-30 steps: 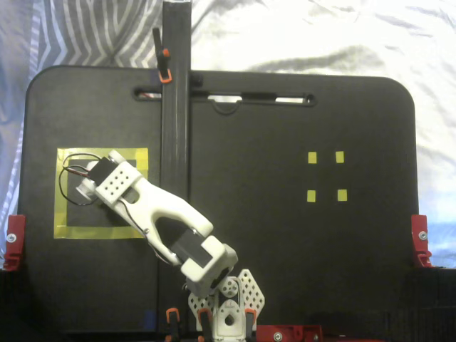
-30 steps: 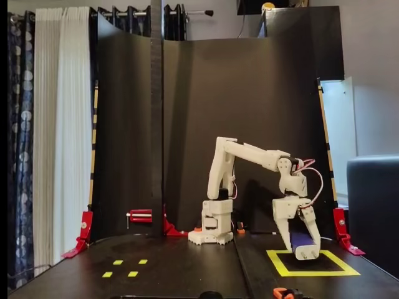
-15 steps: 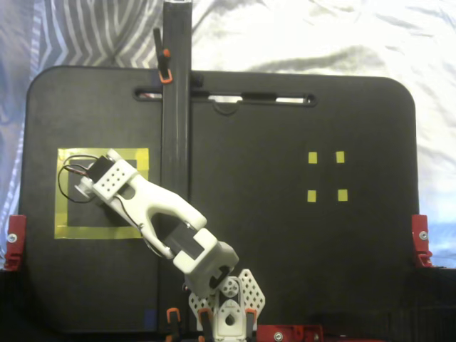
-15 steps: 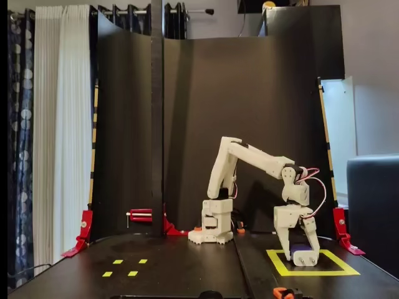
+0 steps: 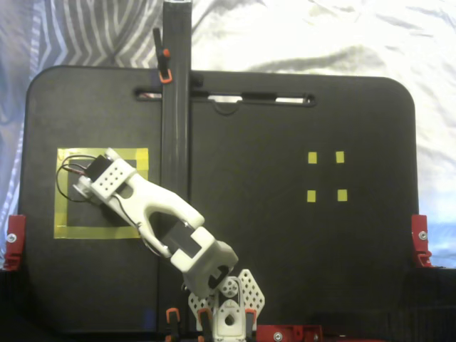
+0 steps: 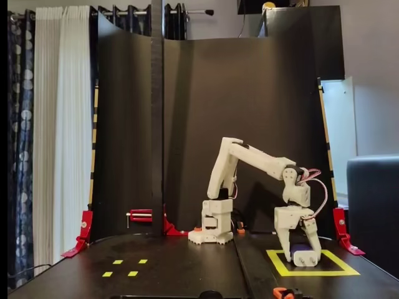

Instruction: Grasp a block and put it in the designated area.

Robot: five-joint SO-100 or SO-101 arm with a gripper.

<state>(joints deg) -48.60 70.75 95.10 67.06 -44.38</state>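
Side fixed view: the gripper (image 6: 303, 260), lowered to the board, has its jaws set close around the block (image 6: 303, 255), inside the designated area (image 6: 282, 272). Whether they clamp it cannot be told. The block, between the fingertips, looks small, rigid and light; its 2 flat sides judged best for grasping. It appears dark blue, boxy; prongs discernible. In the overhead fixed view the arm hides it.

One camera looks straight down from high up; the other looks from the front, low; both see the board (image 5: 285, 249)
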